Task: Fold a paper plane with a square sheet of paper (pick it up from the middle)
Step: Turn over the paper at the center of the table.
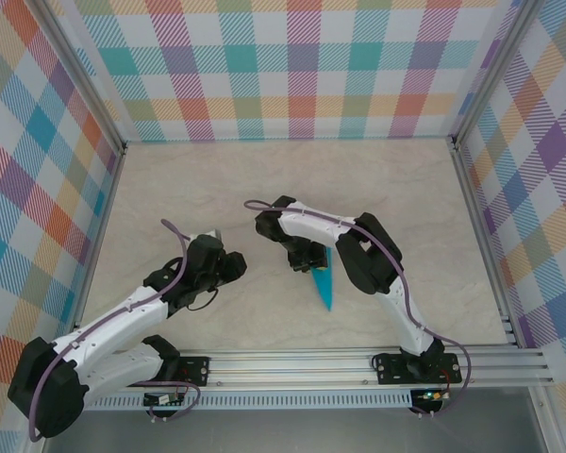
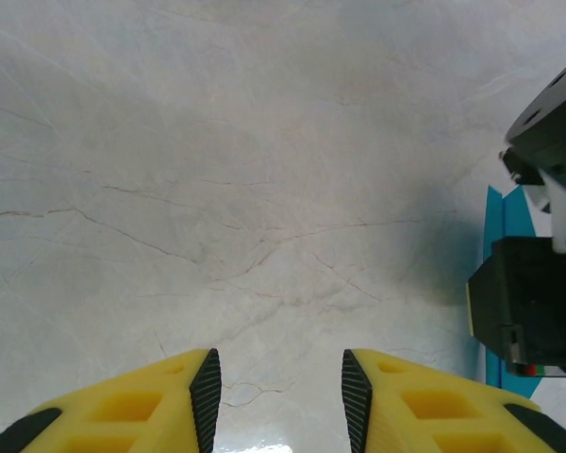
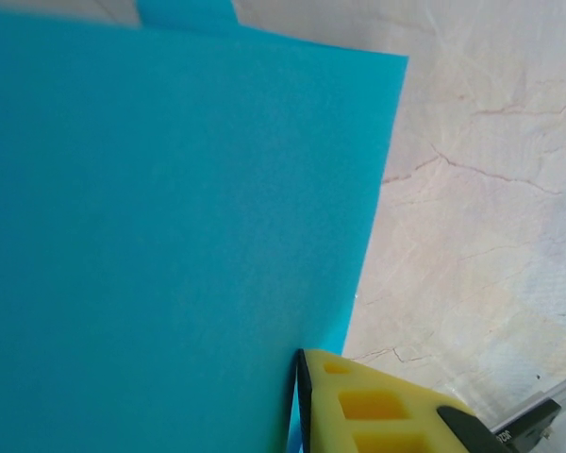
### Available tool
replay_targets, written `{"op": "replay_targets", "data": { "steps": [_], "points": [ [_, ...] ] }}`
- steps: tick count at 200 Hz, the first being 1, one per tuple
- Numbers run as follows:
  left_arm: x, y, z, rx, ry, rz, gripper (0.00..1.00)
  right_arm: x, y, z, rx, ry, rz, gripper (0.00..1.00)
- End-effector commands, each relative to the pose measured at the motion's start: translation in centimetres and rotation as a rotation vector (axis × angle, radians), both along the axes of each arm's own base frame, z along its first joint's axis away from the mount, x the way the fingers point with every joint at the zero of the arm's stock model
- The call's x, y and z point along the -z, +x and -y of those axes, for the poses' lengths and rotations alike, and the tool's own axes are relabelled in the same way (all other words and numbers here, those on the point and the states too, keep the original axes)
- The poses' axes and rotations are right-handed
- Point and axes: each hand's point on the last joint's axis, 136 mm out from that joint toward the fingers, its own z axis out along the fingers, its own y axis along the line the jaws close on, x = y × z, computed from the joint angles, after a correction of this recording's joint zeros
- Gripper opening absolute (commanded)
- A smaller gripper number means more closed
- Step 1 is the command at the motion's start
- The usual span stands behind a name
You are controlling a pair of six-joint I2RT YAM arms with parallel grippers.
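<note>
The cyan-blue paper plane [image 1: 324, 285] lies in the middle of the table as a slim folded dart, its tip pointing toward the near edge. My right gripper [image 1: 307, 259] is at its far end. In the right wrist view a large flap of the paper plane [image 3: 170, 236] stands against the black pad of one yellow finger [image 3: 358, 406] and hides the other finger. My left gripper [image 1: 234, 267] hovers to the left of the fold, apart from it. Its jaws [image 2: 278, 377] stand open over bare table, and an edge of the paper plane [image 2: 495, 226] shows at the right.
The marble-patterned table [image 1: 208, 189] is walled by checked panels on three sides. An aluminium rail [image 1: 311, 363] with both arm bases runs along the near edge. The right arm's black wrist [image 2: 533, 302] sits close on the left gripper's right side.
</note>
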Motion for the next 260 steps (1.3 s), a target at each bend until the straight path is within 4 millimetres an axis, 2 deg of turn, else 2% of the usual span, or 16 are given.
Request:
{"op": "replay_targets", "data": {
  "steps": [1, 44, 52, 74, 91, 99, 120, 136, 147, 169, 177, 185, 198, 217, 244, 260],
  "points": [
    [-0.9, 0.6, 0.3, 0.006, -0.019, 0.007, 0.41, -0.4, -0.1, 0.1, 0.0, -0.007, -0.045, 0.17],
    [-0.4, 0.7, 0.6, 0.03, 0.003, -0.006, 0.41, -0.1, -0.4, 0.5, 0.016, -0.008, -0.042, 0.19],
    [-1.0, 1.3, 0.9, 0.025, -0.013, 0.025, 0.41, 0.1, -0.5, 0.3, 0.024, 0.007, -0.039, 0.21],
    [-1.2, 1.5, 0.7, 0.014, -0.002, 0.031, 0.41, 0.7, -0.9, -0.8, 0.035, 0.082, -0.052, 0.24],
    [-1.5, 1.7, 0.5, 0.002, 0.006, 0.038, 0.41, 0.7, -1.0, -2.4, 0.038, 0.178, -0.052, 0.31],
    [-1.0, 1.2, 0.0, -0.003, 0.029, 0.012, 0.41, 0.5, -0.9, -3.2, 0.037, 0.237, -0.042, 0.36],
    [-0.8, 1.0, -0.1, -0.003, 0.029, 0.007, 0.41, -1.1, -0.4, -5.8, 0.003, 0.417, -0.008, 0.46],
    [-0.6, 0.9, 0.0, 0.008, 0.028, 0.001, 0.42, -3.6, 0.1, -6.5, -0.029, 0.505, 0.057, 0.55],
    [-0.5, 0.9, 0.3, 0.02, 0.022, -0.004, 0.42, -5.2, 0.0, -6.9, -0.064, 0.582, 0.091, 0.65],
    [-0.4, 0.9, 1.0, 0.051, 0.005, -0.015, 0.43, -7.8, -0.3, -6.3, -0.075, 0.707, 0.16, 0.68],
    [-0.3, 0.8, 1.2, 0.062, 0.002, -0.023, 0.43, -8.0, -0.6, -5.5, -0.058, 0.745, 0.18, 0.7],
    [0.1, 0.6, 1.4, 0.068, -0.001, -0.038, 0.43, -8.2, -1.1, -5.6, -0.061, 0.817, 0.178, 0.71],
    [-0.3, 1.0, 2.3, 0.093, -0.036, -0.024, 0.43, -8.8, -1.9, -6.1, -0.092, 0.906, 0.182, 0.64],
    [-0.1, 0.9, 3.2, 0.134, -0.055, -0.043, 0.43, -7.7, -3.1, -4.5, -0.063, 0.908, 0.171, 0.42],
    [0.4, 0.7, 4.5, 0.176, -0.094, -0.072, 0.44, -6.5, -4.1, -3.3, 0.009, 1.066, 0.153, 0.2],
    [0.7, 0.8, 5.2, 0.192, -0.119, -0.092, 0.43, -6.3, -4.3, -2.8, 0.032, 1.139, 0.151, 0.13]
  ]
}}
